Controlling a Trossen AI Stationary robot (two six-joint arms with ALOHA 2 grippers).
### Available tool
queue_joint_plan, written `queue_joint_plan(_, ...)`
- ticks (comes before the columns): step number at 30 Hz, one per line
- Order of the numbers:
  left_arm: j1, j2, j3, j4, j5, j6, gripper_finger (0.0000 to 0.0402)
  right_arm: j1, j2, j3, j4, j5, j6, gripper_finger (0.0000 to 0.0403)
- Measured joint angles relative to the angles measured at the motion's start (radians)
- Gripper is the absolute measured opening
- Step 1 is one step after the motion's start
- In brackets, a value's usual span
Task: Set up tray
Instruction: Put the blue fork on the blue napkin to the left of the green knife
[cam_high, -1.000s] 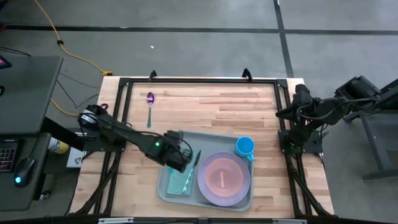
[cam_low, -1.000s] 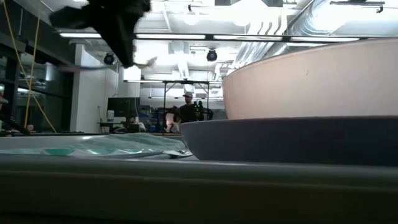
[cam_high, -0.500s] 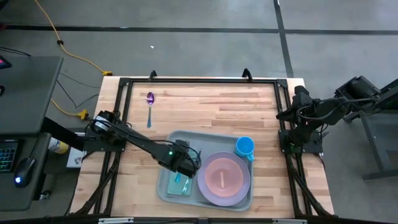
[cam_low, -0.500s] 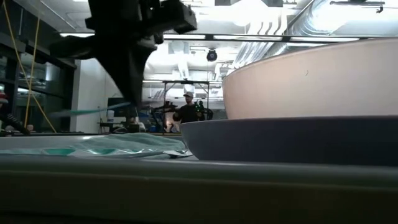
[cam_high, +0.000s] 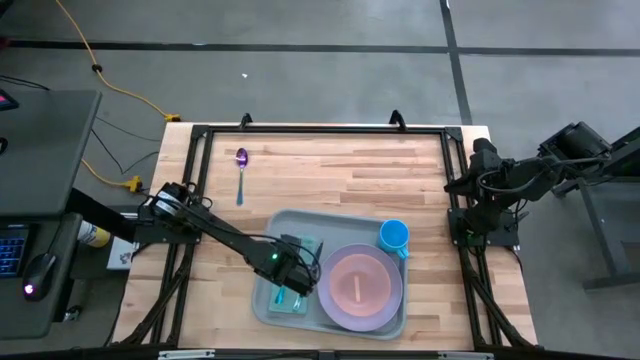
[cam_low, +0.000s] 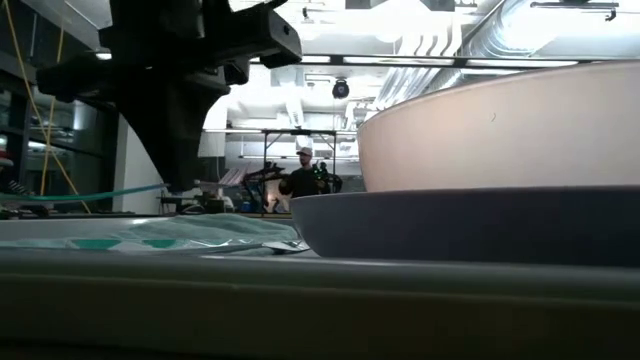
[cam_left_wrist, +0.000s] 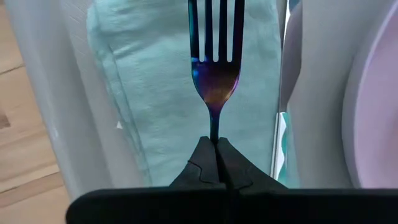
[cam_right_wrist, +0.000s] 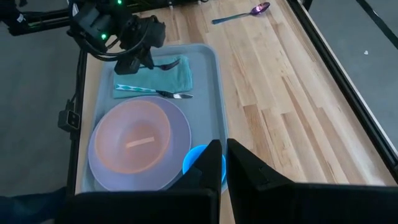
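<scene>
The pale grey-green tray (cam_high: 345, 225) lies at the table's near middle. It holds a folded teal napkin (cam_left_wrist: 161, 93), a teal-handled knife (cam_right_wrist: 152, 92) beside the napkin, and a pink bowl (cam_high: 355, 285) on a purple plate (cam_high: 392, 300). A blue cup (cam_high: 394, 236) sits at the tray's far right corner. My left gripper (cam_left_wrist: 214, 142) hangs over the napkin, shut on a fork (cam_left_wrist: 214, 68) with iridescent tines. A purple spoon (cam_high: 241, 170) lies on the bare wood at the far left. My right gripper (cam_right_wrist: 222, 152) waits shut, raised at the table's right edge. My left gripper pinches the fork's thin neck (cam_left_wrist: 213, 127) just behind the tines, between its two fingertips. The fingers come from above, pointing steeply down, and lie across the fork. The fork sits about level above the napkin, its tines toward the far edge and its teal handle (cam_low: 100, 192) sticking out behind.
The knife's blade (cam_right_wrist: 177, 95) points toward the far edge between napkin and plate. Bare wood (cam_high: 350, 170) stretches across the table's far half. The black frame (cam_high: 320, 128) runs along the table's edges. A person (cam_low: 303, 175) stands far back in the room.
My left gripper has come down and toward the table's near edge over the tray's left part, carrying the fork. The fork now hangs low over the napkin. The gripper has tipped to point more steeply down and has stayed shut.
</scene>
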Motion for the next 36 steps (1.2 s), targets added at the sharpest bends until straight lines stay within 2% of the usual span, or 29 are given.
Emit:
queue_joint_plan(19,0.003,0.000,0.000,0.030,0.008,0.000,0.0011,0.000,0.000,0.000,0.000,0.004,0.001,0.0000)
queue_joint_plan(26,0.003,0.049,0.000,0.052,0.036,0.000,0.0011,0.000,0.000,0.000,0.000,0.004,0.001,0.0000)
queue_joint_plan(36,0.004,0.049,0.000,0.072,0.039,-0.003,0.0011,0.000,0.000,0.000,0.000,0.004,0.001,0.0000)
